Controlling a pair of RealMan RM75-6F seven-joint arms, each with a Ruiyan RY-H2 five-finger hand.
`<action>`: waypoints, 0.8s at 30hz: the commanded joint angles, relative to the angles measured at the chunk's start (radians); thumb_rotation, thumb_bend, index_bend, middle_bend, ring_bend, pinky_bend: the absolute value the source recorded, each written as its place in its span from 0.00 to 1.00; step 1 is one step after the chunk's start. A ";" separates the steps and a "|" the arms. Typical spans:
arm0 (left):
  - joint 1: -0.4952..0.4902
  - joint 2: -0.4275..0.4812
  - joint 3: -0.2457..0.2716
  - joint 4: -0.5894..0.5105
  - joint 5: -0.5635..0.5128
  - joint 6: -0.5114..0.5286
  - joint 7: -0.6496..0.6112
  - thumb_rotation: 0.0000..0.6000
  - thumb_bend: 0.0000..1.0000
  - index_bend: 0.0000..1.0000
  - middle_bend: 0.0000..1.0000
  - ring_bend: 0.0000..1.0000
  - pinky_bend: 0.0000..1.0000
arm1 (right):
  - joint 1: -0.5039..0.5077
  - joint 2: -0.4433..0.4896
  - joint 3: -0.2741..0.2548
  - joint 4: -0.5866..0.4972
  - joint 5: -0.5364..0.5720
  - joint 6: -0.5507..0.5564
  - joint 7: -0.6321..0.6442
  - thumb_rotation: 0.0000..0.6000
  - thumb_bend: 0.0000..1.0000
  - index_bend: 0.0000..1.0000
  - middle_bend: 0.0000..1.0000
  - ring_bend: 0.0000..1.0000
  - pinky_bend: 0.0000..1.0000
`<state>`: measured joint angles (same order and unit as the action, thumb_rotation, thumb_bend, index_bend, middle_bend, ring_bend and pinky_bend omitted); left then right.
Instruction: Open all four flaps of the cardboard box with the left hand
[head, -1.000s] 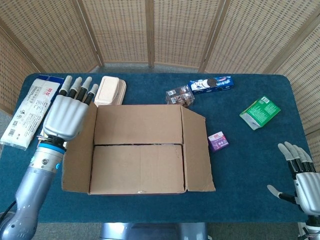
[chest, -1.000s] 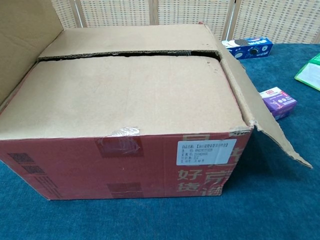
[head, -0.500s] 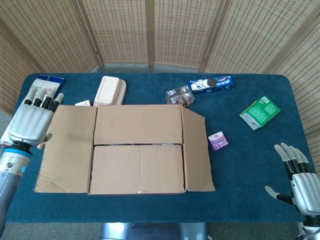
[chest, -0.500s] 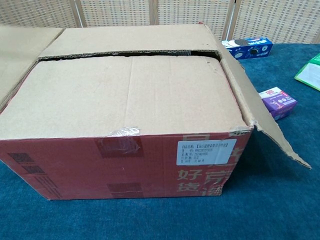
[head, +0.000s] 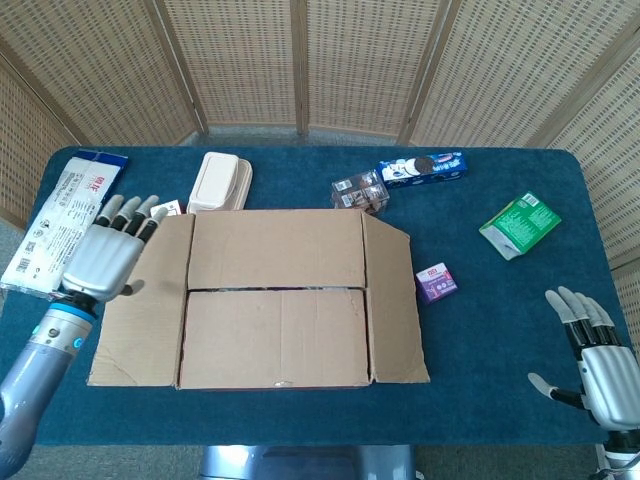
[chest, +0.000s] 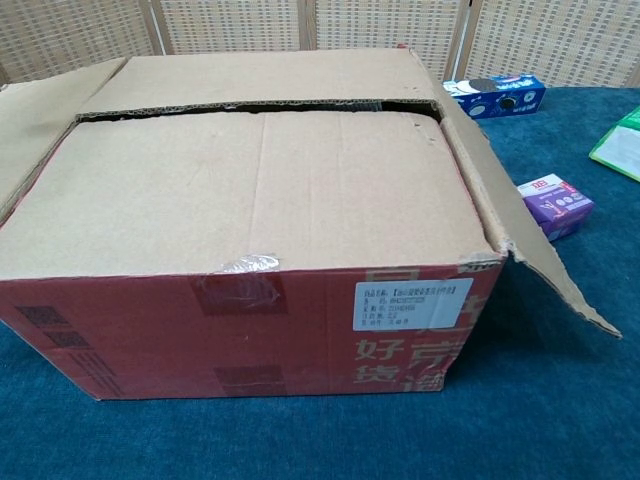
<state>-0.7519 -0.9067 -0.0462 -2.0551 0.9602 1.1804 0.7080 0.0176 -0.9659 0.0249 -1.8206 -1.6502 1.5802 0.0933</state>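
A brown cardboard box (head: 276, 298) (chest: 262, 200) stands mid-table. Its left flap (head: 141, 305) and right flap (head: 396, 304) are folded outward. The far flap (head: 277, 248) and near flap (head: 274, 337) lie flat over the top, meeting at a seam. My left hand (head: 103, 262) hovers with fingers spread over the far outer edge of the left flap, holding nothing. Whether it touches the flap I cannot tell. My right hand (head: 596, 352) is open at the table's near right corner, far from the box. The chest view shows the box but neither hand.
A white packet (head: 60, 220) lies at far left, a beige case (head: 220, 181) behind the box. Small brown boxes (head: 360, 192) and a blue biscuit box (head: 422, 168) sit behind it. A purple box (head: 436, 282) lies right of it, a green packet (head: 519, 225) farther right.
The left flap dropped outward from near upright, was well out half a second ago, and has since sunk slightly further. My left hand went out left with it, then back toward the box.
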 joint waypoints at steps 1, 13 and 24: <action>-0.004 -0.029 -0.015 -0.004 0.009 -0.008 -0.010 1.00 0.00 0.00 0.00 0.00 0.00 | 0.000 0.000 0.002 0.000 0.004 0.002 0.003 1.00 0.00 0.00 0.00 0.00 0.09; -0.056 -0.149 -0.069 -0.073 -0.005 -0.007 0.035 1.00 0.00 0.00 0.00 0.00 0.00 | 0.000 0.006 0.006 0.002 0.011 0.006 0.021 1.00 0.00 0.00 0.00 0.00 0.09; -0.112 -0.283 -0.078 -0.072 -0.066 0.036 0.175 1.00 0.00 0.00 0.00 0.00 0.00 | -0.002 0.012 0.008 0.003 0.014 0.009 0.036 1.00 0.00 0.00 0.00 0.00 0.09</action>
<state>-0.8551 -1.1721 -0.1217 -2.1356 0.9041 1.2062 0.8701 0.0160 -0.9537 0.0324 -1.8178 -1.6359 1.5891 0.1291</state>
